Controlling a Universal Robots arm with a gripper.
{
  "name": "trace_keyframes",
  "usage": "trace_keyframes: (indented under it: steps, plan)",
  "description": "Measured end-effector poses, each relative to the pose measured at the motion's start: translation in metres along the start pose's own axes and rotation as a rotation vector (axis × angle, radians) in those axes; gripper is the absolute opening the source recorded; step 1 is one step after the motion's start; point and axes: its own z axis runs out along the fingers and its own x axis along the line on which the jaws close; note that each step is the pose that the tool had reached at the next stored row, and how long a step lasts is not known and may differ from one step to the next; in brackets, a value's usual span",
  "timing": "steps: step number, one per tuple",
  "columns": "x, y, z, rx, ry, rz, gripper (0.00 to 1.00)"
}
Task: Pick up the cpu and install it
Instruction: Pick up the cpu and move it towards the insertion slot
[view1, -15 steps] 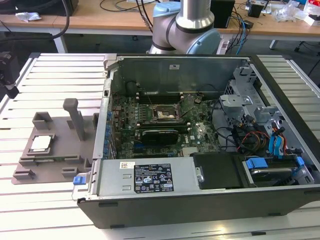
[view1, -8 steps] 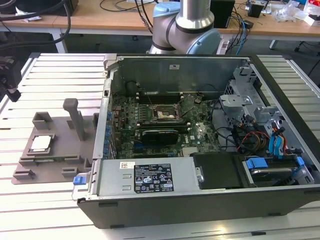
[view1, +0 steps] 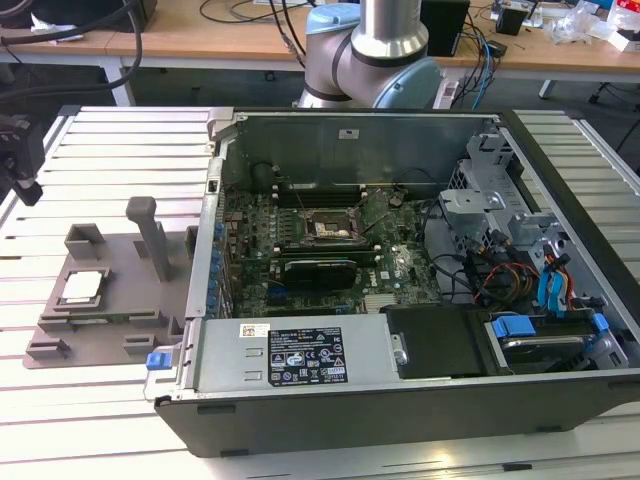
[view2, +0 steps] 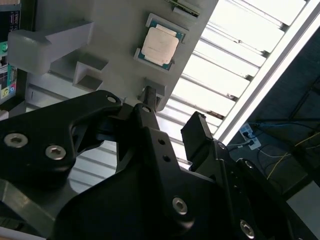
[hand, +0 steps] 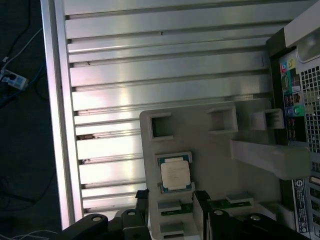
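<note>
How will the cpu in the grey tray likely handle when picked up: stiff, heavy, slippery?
Probably stiff and light: the cpu is a thin flat square. Its metal top may be slippery. Flat in the tray, it shouldn't roll.

The cpu (hand: 175, 175) is dull silvery metal on top, the tray (hand: 212, 150) matt grey plastic, the table (hand: 150, 75) glossy ribbed metal.

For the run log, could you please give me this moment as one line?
cpu: lying in grey tray, untouched | end effector: open, empty, well away from cpu | phase: pre-grasp
</note>
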Motion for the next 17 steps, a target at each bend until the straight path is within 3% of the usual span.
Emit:
trace_keyframes:
  steps: [9,16,17]
  plan:
    - [0.0002,-0.0001,0.0063,0.0000,0.0001,0.000,0.48]
    - [0.0002,-0.0002,0.0075,0.0001,0.0001,0.000,0.49]
    - [0.0002,-0.0002,0.0076,0.0001,0.0000,0.000,0.61]
